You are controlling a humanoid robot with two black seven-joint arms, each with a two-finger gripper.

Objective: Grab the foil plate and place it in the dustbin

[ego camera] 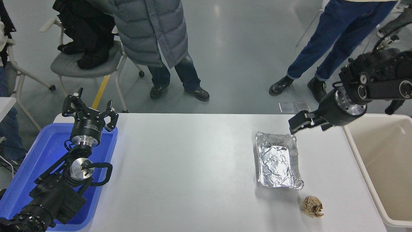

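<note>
One view only — a head camera set high on the near side, facing forward and down over the table (pixel 193 167). It stands well back: most of the tabletop shows, the bin (pixel 379 167) cut off at right, and the floor with people's legs at the far side — nothing overlaps with another view.
</note>
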